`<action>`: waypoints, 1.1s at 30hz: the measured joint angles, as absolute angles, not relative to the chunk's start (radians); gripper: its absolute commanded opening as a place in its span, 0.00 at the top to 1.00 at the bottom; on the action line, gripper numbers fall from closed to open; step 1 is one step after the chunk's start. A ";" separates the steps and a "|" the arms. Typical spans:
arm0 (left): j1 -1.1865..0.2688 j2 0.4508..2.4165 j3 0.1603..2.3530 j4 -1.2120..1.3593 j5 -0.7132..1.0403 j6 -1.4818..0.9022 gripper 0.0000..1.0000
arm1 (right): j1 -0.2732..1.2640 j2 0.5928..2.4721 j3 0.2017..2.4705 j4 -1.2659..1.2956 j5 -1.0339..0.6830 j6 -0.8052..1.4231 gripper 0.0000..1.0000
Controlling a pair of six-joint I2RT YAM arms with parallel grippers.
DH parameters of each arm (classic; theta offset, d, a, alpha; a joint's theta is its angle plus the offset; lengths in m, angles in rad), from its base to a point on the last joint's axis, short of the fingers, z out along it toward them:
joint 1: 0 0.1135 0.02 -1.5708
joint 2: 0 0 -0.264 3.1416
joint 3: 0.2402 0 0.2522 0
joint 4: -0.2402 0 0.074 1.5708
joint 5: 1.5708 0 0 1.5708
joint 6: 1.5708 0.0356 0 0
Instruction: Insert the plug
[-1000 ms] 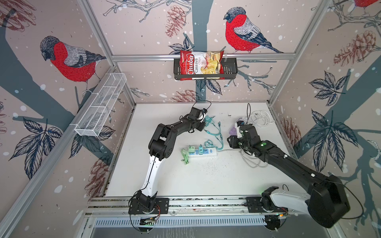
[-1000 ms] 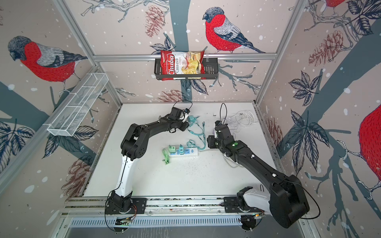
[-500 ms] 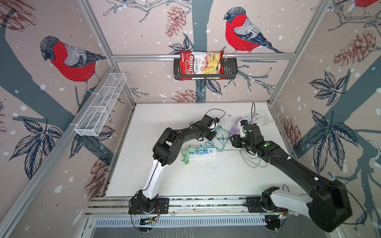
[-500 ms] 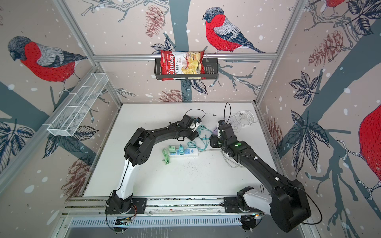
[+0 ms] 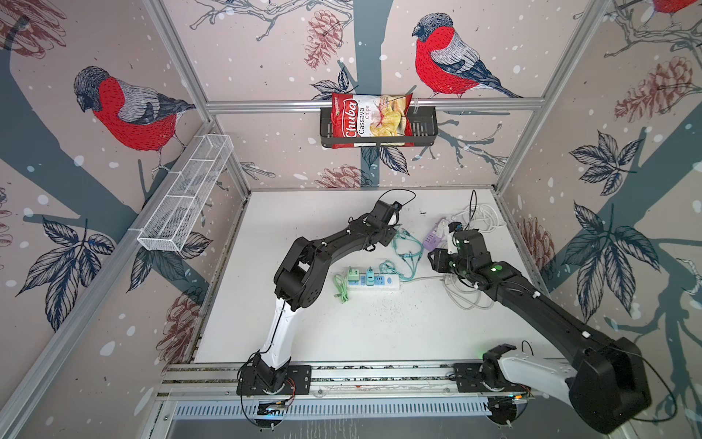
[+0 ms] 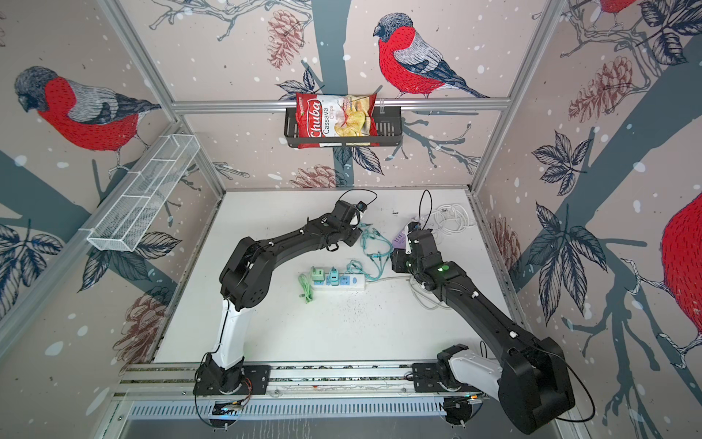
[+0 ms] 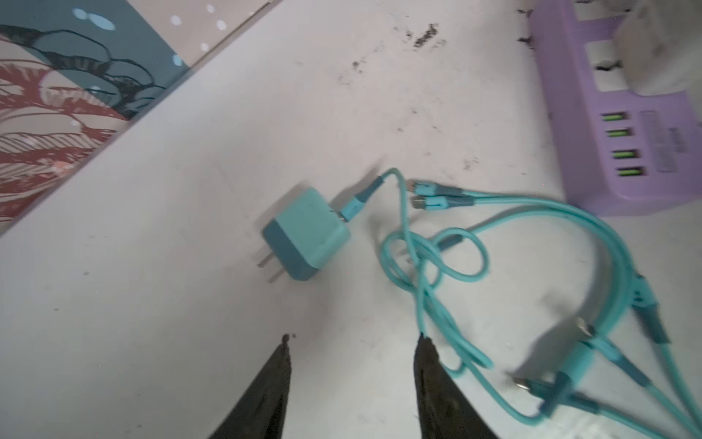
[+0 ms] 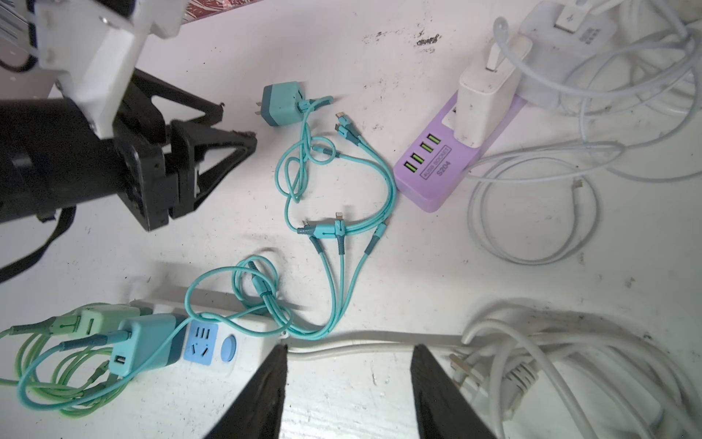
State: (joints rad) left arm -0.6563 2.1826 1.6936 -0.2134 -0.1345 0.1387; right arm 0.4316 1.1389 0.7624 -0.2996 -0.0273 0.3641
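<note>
In a top view the plug lies loose on the bench just at 2 o'clock of the nearer left jaws, prongs toward 9 o'clock, strip at its 6 o'clock; left and right jaws both gape empty.

Teal plug, lilac USB hub, white power strip, bird-patterned walls

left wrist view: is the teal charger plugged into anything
No, the teal charger lies loose on the table with both prongs bare.
</note>
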 measured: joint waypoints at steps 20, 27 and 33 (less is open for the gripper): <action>-0.509 2.434 1.965 -0.136 -0.030 0.048 0.50 | 0.431 1.156 0.762 -0.300 -0.044 0.365 0.46; -0.495 2.499 2.014 -0.140 -0.027 0.025 0.51 | 0.430 1.145 0.762 -0.300 -0.044 0.364 0.46; -0.495 2.498 1.980 -0.139 -0.022 0.023 0.52 | 0.426 1.150 0.757 -0.299 -0.044 0.364 0.46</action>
State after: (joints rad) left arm -0.4946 2.4985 1.9804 -0.1390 -0.0223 0.0235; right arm 0.4259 1.1500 0.7567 -0.2993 -0.0441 0.3641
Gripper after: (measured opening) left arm 0.478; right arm 0.537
